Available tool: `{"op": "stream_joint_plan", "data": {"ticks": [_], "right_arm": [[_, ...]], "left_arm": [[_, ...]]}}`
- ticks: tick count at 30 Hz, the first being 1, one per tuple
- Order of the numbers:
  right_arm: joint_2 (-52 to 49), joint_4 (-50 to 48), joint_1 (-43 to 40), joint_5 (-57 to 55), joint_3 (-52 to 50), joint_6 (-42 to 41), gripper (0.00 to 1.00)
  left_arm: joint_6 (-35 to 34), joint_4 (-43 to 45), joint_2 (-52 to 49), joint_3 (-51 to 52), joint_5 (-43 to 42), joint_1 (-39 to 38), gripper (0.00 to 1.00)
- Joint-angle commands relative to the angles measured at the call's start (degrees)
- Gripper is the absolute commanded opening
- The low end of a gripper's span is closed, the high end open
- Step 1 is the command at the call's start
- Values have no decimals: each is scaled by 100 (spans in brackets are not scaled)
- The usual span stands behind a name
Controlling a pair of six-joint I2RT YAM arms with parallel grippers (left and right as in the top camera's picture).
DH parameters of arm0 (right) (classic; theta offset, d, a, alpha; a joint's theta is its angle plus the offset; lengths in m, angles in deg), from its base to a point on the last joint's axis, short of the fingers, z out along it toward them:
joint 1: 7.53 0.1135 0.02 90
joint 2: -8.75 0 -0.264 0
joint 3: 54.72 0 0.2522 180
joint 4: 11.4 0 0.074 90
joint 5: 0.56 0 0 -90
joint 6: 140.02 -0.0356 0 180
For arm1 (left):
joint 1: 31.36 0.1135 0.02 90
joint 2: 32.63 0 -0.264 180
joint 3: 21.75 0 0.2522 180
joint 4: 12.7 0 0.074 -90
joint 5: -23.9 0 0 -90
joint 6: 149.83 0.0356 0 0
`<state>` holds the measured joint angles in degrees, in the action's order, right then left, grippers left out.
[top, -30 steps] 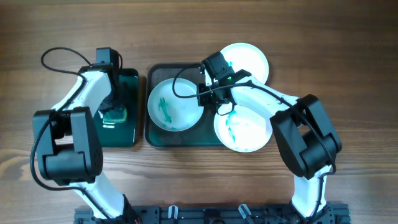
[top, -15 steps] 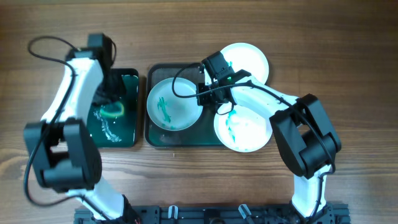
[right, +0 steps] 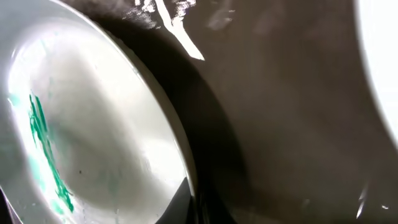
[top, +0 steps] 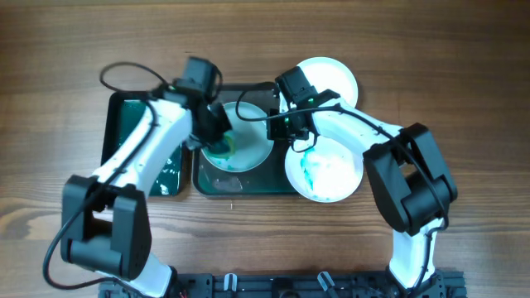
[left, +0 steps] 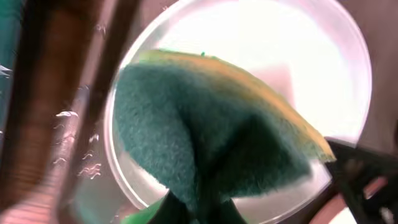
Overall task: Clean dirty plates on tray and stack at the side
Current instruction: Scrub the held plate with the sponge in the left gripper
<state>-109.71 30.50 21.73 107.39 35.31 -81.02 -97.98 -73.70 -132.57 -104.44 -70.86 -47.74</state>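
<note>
Plates first: the centre plate [top: 248, 142] lies inside the tray [top: 209, 180], in its left part. My left gripper [top: 217, 136] is clamped on a green and yellow sponge [top: 222, 150], pinched into a fold, and carries it above that plate's left half. In my left wrist view the sponge [left: 205, 143] covers much of the white plate [left: 292, 50]. My right gripper [top: 290, 129] sits over the tray at the centre plate's right rim. My right wrist view shows that rim [right: 168, 118] and a teal streak [right: 43, 137] on the plate, and my fingers are together.

A second ago my left arm was over the small black tray [top: 122, 120] left of the tray, with the sponge there. It has since swung across over the centre plate. My right gripper has barely moved.

A far plate [top: 335, 79] overlaps the tray's far right corner. A near plate [top: 331, 175], smeared teal, overlaps its right edge. Everything rests on a brown wooden table [top: 66, 50], and the black tray looks wet.
</note>
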Motion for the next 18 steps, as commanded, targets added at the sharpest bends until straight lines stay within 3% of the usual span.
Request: {"op": "stream_joint_plan", "data": {"ticks": [1, 6, 9, 11, 14, 16, 18], "right_arm": [[-157, 116, -57, -160, 52, -223, 4], [-157, 160, -57, -160, 52, -201, 4], [-157, 186, -59, -162, 52, -199, 4], [-157, 188, -59, -162, 52, -197, 4], [-157, 184, -57, -162, 52, -199, 4], [-157, 186, -57, -164, 52, -197, 4], [-157, 190, -57, -166, 52, -195, 4]], "left_arm": [[-896, 997, -87, 688, 229, -247, 4], [-905, 1655, -850, 807, 544, -332, 4], [-831, 1821, -1152, 807, 308, -339, 4], [-236, 1963, -1158, 807, -446, -348, 4], [1231, 2599, -1150, 807, -2509, -391, 4], [1174, 2658, -1150, 750, -2251, -398, 4], [662, 2623, -1150, 741, -1117, -398, 4]]}}
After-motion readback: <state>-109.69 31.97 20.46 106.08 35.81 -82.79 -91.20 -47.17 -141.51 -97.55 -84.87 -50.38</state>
